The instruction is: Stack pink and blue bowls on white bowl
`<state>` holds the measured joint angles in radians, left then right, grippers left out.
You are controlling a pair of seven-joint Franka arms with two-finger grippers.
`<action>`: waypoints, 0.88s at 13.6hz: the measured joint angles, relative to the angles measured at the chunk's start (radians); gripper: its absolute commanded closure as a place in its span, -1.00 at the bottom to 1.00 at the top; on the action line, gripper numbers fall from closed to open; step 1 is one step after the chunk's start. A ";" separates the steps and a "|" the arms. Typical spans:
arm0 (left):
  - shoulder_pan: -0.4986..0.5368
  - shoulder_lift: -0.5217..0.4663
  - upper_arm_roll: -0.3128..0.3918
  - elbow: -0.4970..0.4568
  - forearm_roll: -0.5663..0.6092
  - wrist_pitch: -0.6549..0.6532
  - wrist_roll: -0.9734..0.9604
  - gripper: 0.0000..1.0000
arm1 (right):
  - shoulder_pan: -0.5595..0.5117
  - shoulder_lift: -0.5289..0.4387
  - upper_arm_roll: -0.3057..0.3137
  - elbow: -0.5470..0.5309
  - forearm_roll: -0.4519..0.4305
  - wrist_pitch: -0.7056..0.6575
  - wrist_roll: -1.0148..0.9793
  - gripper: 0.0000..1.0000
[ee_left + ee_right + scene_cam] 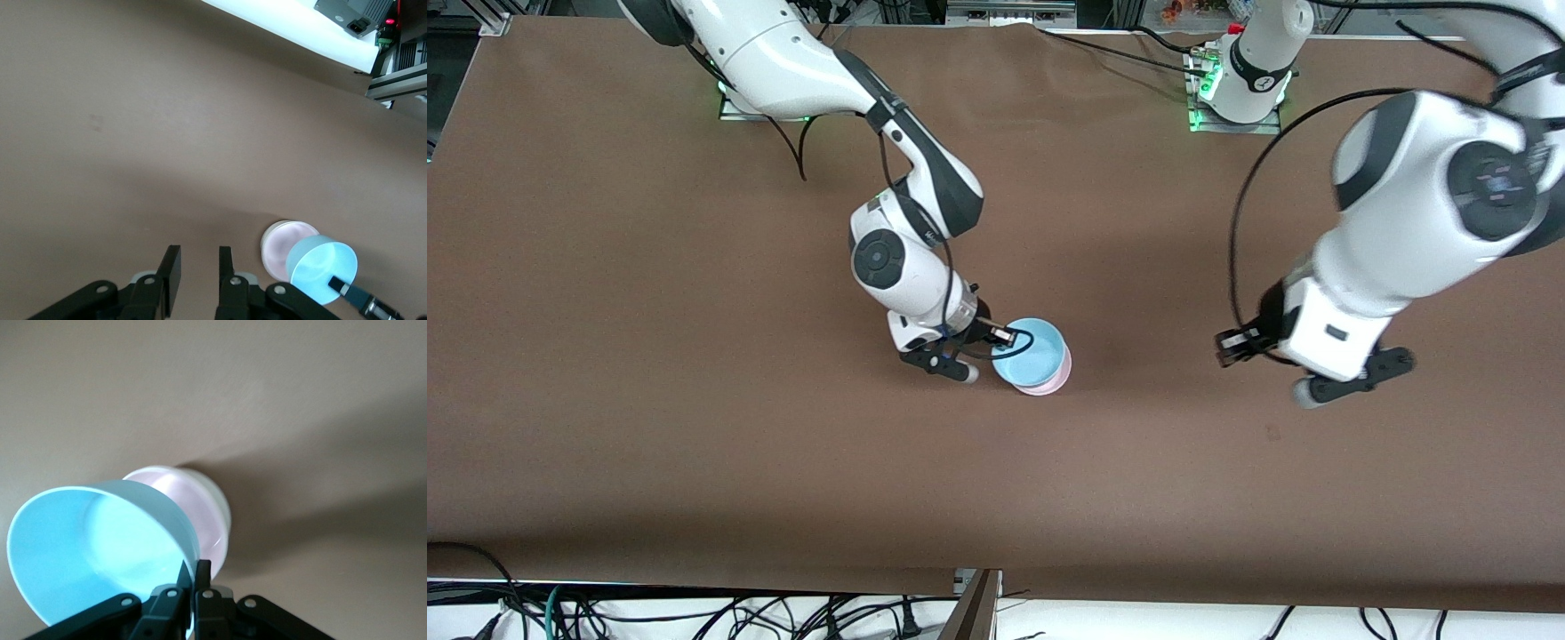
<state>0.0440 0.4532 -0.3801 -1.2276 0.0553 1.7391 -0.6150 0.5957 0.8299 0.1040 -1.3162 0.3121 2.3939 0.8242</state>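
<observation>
Brown table cloth (649, 356) under your right gripper (985, 342), clamped on the light blue plastic bowl (1032, 354) (mouth tilted), over the pale pink plastic bowl (1049, 382); left gripper (1272, 364) moves, fingers slightly apart.

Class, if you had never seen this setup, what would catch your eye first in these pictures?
The light blue bowl, pinched at its rim by the right hand, hangs over the pink bowl, which sits nested in the white bowl mid-table. The left hand moves part open over bare brown table toward the left arm's end.
</observation>
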 measured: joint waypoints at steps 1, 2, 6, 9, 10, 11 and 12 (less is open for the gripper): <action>0.027 -0.018 0.000 0.000 -0.002 -0.033 0.061 0.11 | 0.012 0.013 0.000 0.013 0.000 0.004 0.003 1.00; 0.049 -0.033 0.001 0.000 -0.003 -0.065 0.116 0.02 | 0.021 0.024 -0.001 0.024 0.000 0.006 0.004 1.00; 0.119 -0.073 0.001 -0.017 -0.003 -0.139 0.329 -0.13 | 0.027 0.043 -0.009 0.037 -0.011 0.010 0.004 1.00; 0.155 -0.103 0.001 -0.077 -0.003 -0.134 0.391 -0.16 | 0.026 0.043 -0.026 0.042 -0.013 0.014 0.001 1.00; 0.157 -0.113 0.001 -0.101 -0.003 -0.123 0.394 -0.16 | 0.025 0.043 -0.030 0.043 -0.013 0.020 0.000 1.00; 0.157 -0.127 0.000 -0.133 -0.003 -0.101 0.395 -0.21 | 0.025 0.045 -0.031 0.043 -0.013 0.026 -0.001 1.00; 0.157 -0.146 -0.001 -0.171 -0.003 -0.072 0.395 -0.21 | 0.025 0.047 -0.031 0.043 -0.013 0.031 -0.001 1.00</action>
<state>0.2007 0.3073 -0.3811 -1.3985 0.0527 1.6669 -0.2197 0.6212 0.8774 0.0727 -1.2734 0.2992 2.4247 0.8233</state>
